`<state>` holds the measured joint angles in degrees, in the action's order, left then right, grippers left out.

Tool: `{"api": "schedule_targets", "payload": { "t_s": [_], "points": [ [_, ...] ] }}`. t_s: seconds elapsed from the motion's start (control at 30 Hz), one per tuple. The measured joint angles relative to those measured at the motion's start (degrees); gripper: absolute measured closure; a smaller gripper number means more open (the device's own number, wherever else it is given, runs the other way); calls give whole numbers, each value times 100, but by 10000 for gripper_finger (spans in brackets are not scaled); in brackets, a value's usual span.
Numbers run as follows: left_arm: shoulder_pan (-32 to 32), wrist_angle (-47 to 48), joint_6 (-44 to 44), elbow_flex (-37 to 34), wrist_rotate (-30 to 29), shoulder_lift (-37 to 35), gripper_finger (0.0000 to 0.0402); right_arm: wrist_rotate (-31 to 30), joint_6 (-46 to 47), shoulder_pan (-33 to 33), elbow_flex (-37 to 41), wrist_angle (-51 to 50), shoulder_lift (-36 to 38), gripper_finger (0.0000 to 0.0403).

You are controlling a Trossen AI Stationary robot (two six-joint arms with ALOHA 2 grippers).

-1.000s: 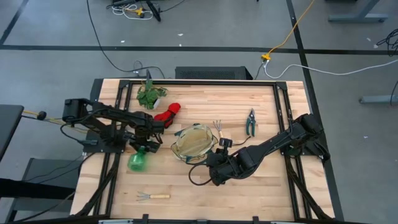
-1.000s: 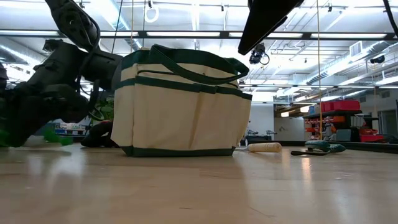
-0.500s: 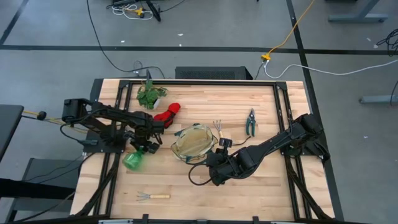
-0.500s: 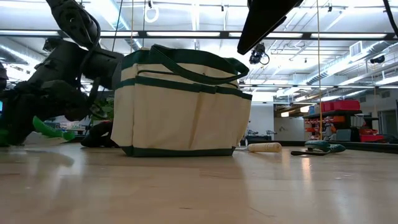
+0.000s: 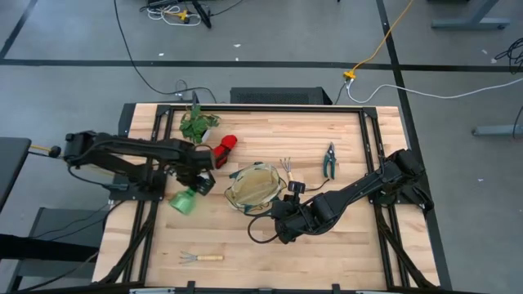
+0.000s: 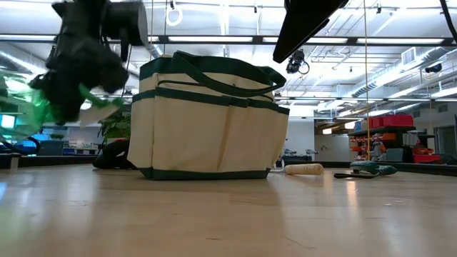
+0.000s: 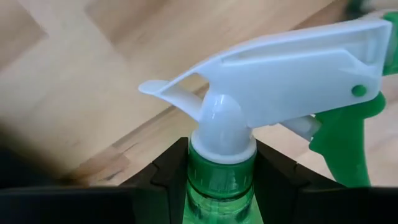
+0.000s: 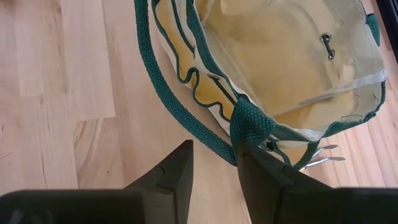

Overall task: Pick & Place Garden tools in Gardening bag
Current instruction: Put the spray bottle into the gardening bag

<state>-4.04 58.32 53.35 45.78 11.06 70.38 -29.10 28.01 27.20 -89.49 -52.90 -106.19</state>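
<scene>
Wooden tabletop (image 5: 270, 237) is now cleared by the spray bottle (image 5: 183, 200), lifted since a second ago, pinched at its neck by the left gripper (image 7: 221, 171), seemingly bound for the gardening bag (image 5: 255, 187) to the right. Right gripper (image 8: 214, 160) is spread beside its handle.

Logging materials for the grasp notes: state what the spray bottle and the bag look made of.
Spray bottle: translucent green plastic, likely, with a glossy white trigger head. Gardening bag: soft beige canvas-like cloth, its dark green handle showing a coarse woven texture.
</scene>
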Motion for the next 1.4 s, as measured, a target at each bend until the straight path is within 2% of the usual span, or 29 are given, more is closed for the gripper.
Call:
{"api": "schedule_targets", "payload": {
  "t_s": [0.27,0.67,0.97,1.4],
  "points": [
    [351,-16,-8,605,-946,-681,256,0,0,-2,0,7,0,277],
    [937,-376,-454,1226,-2012,-904,256,-2,0,-2,0,20,0,277],
    [1114,-1391,-1213,1318,-2297,-902,256,-2,0,-2,0,26,0,277],
    [1109,-2268,-2000,1318,-2436,-902,256,-2,0,-2,0,37,0,277]
  ]
}}
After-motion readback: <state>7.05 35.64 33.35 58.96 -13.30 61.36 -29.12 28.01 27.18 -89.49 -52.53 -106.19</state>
